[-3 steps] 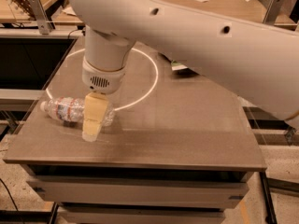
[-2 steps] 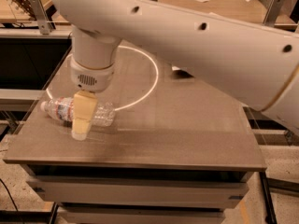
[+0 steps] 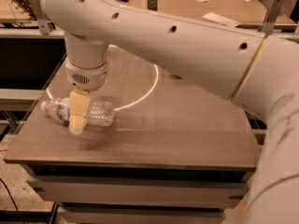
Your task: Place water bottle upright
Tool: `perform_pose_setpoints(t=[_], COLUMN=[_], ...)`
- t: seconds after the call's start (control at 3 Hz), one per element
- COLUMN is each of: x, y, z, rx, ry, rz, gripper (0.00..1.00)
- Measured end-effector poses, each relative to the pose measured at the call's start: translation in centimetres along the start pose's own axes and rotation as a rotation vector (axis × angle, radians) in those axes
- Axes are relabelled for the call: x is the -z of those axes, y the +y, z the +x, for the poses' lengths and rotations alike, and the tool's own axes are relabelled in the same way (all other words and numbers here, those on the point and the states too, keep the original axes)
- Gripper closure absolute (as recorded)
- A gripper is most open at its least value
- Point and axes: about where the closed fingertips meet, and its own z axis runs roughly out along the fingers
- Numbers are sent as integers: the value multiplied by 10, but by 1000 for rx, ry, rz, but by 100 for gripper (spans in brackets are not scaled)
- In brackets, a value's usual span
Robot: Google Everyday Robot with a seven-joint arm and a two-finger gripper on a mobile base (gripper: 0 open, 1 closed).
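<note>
The water bottle [image 3: 96, 113] lies on its side on the brown table [image 3: 154, 139] near the left edge, its white cap pointing left. It is clear ribbed plastic with a white label with red print. My gripper [image 3: 77, 118] hangs from the white arm straight over the middle of the bottle. One cream finger [image 3: 78, 112] crosses in front of the bottle at the label. The other finger is hidden behind it.
A white ring [image 3: 150, 84] is marked on the table top behind the bottle. The table's left edge [image 3: 28, 120] is close to the bottle's cap. Wooden shelves with papers [image 3: 219, 17] stand behind. My big white arm [image 3: 196, 50] spans the upper right.
The arm and gripper have moved left and down over the bottle. The bottle still lies on its side in about the same place.
</note>
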Motion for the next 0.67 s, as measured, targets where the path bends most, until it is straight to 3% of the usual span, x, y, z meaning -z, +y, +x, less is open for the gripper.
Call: perform_pose_setpoints(t=[0.67], x=[-30], y=[-8], z=[18], rx=[-21], ry=[60], rz=[-8], gripper=[41])
